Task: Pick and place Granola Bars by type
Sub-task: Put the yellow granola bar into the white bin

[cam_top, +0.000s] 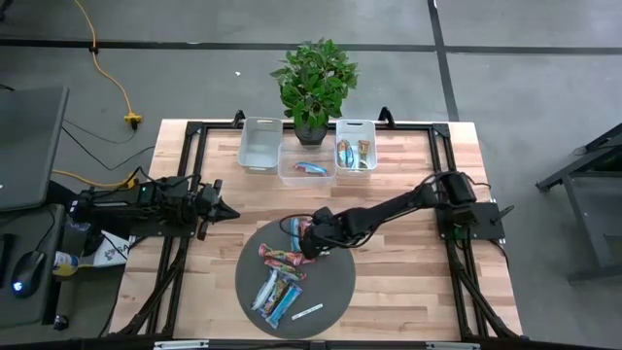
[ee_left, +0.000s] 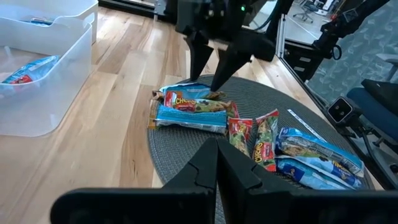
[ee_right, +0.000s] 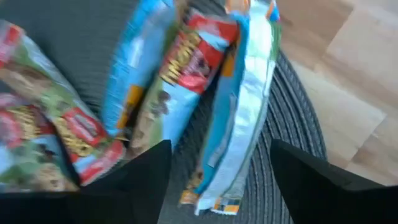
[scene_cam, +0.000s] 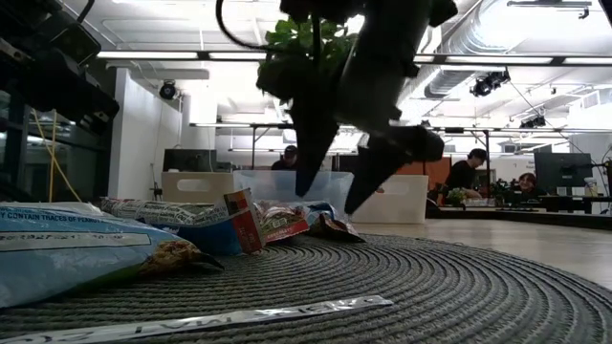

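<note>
Wooden table (cam_top: pixel 408 282), round grey mat (cam_top: pixel 335 282), concrete floor (cam_top: pixel 525 87) around.

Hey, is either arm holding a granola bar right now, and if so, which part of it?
Nothing is held. The right tool hangs open over the granola bars on the round mat; the left tool waits shut and empty at the table's left.
</note>
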### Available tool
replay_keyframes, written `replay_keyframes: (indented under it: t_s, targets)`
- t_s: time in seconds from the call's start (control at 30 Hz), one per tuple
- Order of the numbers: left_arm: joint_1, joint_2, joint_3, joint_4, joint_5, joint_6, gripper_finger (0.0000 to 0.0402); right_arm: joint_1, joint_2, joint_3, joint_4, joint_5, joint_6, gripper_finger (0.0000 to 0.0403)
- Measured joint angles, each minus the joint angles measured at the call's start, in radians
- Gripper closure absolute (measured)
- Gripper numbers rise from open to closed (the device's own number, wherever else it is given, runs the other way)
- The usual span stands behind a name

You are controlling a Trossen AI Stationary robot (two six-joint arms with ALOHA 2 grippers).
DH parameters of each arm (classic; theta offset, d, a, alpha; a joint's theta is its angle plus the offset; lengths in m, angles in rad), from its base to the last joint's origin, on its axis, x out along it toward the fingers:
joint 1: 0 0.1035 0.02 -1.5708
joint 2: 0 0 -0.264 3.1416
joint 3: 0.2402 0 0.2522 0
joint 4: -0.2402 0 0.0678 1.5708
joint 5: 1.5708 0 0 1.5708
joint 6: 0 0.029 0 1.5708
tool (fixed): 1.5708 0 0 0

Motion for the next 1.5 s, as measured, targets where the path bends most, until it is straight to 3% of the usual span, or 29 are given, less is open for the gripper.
replay_keyframes:
  t_s: [0.37, 0.87, 1.5]
  targets:
    - [0.000, 0.000, 0.000, 0.000, 0.000, 0.000, 0.0401, -0.003, 0.033, 0.000, 0.002, -0.019, 0.000, 0.0149]
    - [0.000, 0.000, 0.000, 0.000, 0.001, 0.000, 0.0401, -0.003, 0.033, 0.000, 0.006, -0.037, -0.005, 0.0228]
    - [0.000, 0.000, 0.000, 0.000, 0.005, 0.000, 0.0401, -0.019, 0.074, 0.003, 0.052, -0.115, -0.002, 0.0264]
